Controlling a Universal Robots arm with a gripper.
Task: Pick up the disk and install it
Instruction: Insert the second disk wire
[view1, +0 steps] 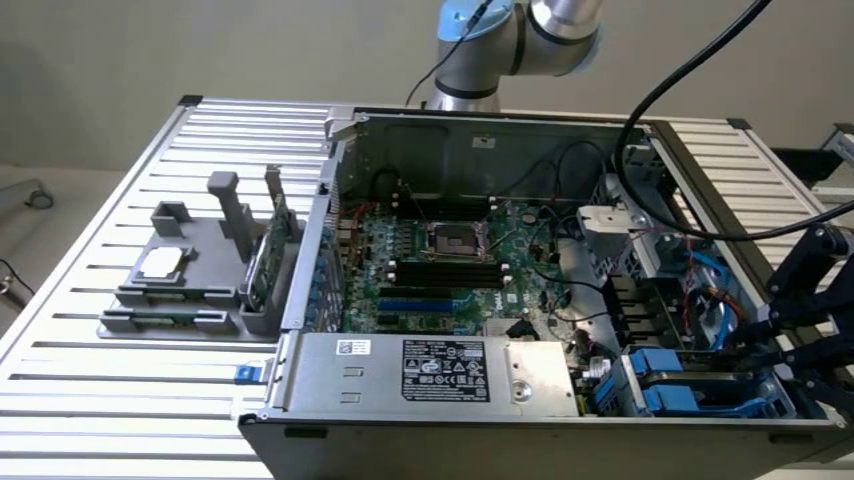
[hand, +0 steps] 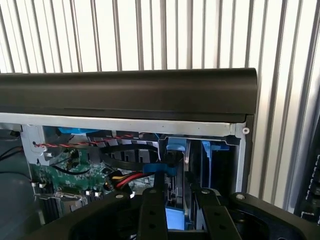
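- Gripper (hand: 180, 201): black metal fingers (hand: 152, 215) set narrow, clamped on the disk's blue carrier.
- The wrist view shows the grip. The exterior view shows the gripper (view1: 771, 352) as black linkages at the computer case's (view1: 534, 432) near corner, on the exterior view's right.
- The disk (hand: 176, 219) stands on edge in the drive bay at that corner, thin grey edge towards the wrist camera. In the exterior view its (view1: 681, 392) long axis runs roughly along the case's near edge.
- Carrier: glossy blue plastic.
- Case: grey sheet metal with a dark rounded rim, on a ribbed aluminium table (view1: 120, 400).
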